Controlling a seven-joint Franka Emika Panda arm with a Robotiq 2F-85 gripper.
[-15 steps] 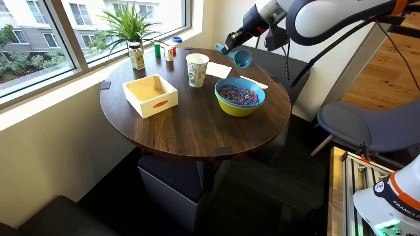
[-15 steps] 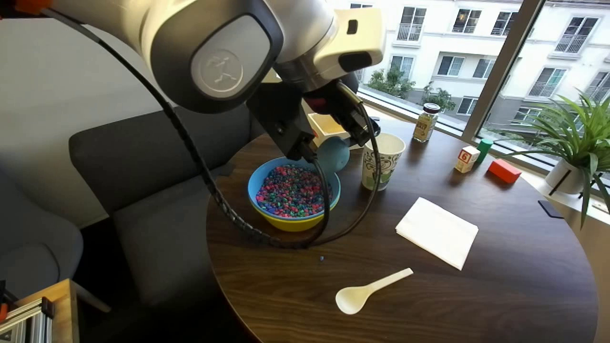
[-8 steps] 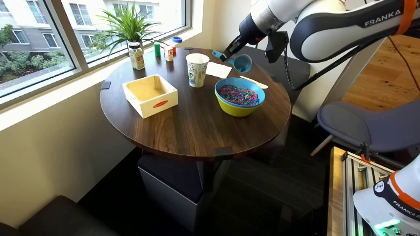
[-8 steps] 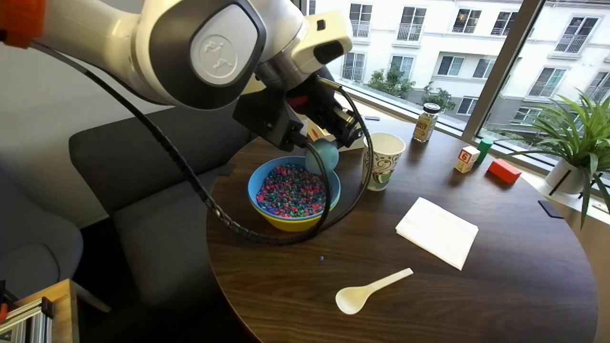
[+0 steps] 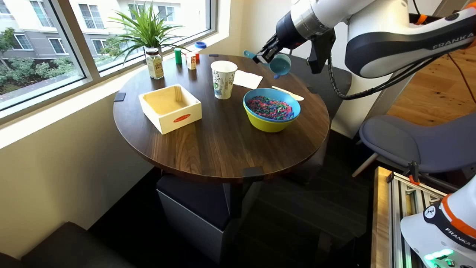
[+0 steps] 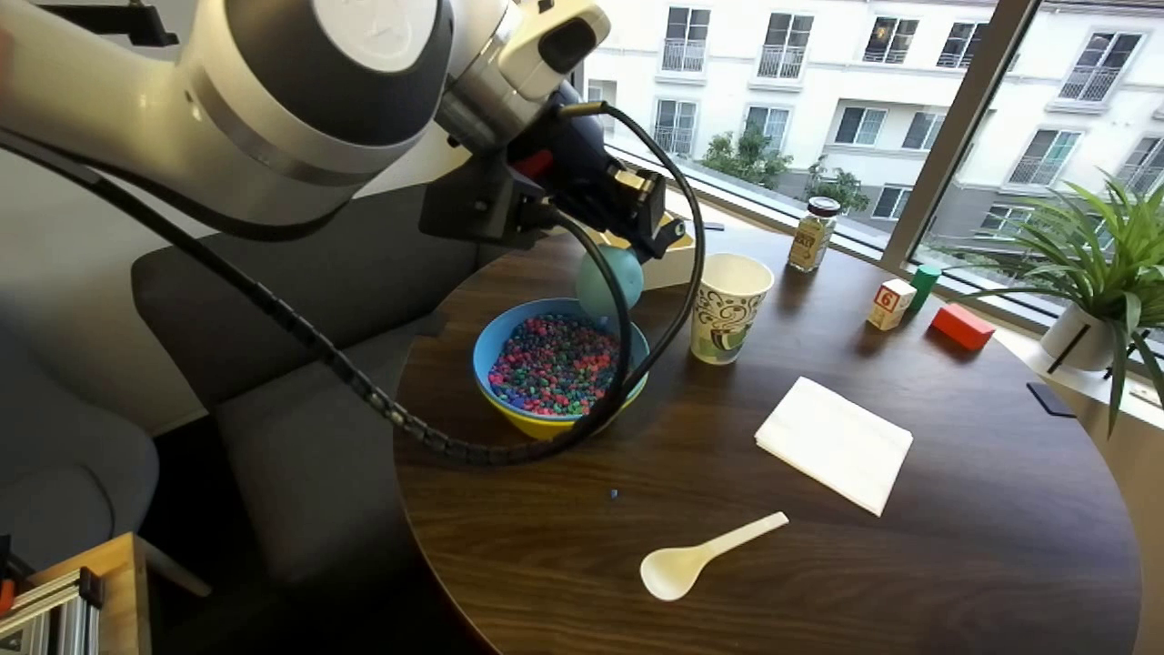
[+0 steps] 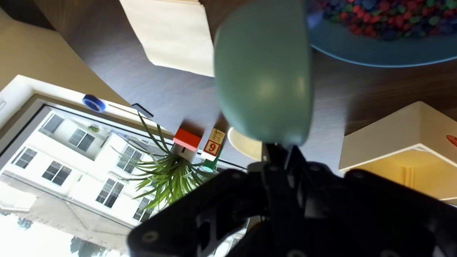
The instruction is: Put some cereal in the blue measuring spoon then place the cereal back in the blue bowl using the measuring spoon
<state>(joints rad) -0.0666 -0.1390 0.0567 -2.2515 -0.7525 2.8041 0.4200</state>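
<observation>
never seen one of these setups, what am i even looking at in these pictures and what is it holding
This is one robot arm. Two pictures are taken from outside it; the third, which looks roughly upside down, is taken from its wrist. The gripper, a kind of pincer, holds the blue measuring spoon by its handle. The spoon is tilted and raised near the blue bowl, which contains tiny multicoloured cereal. The round table also carries a paper cup, a wooden tray, a white spoon, a folded napkin, a glass jar and small blocks.
</observation>
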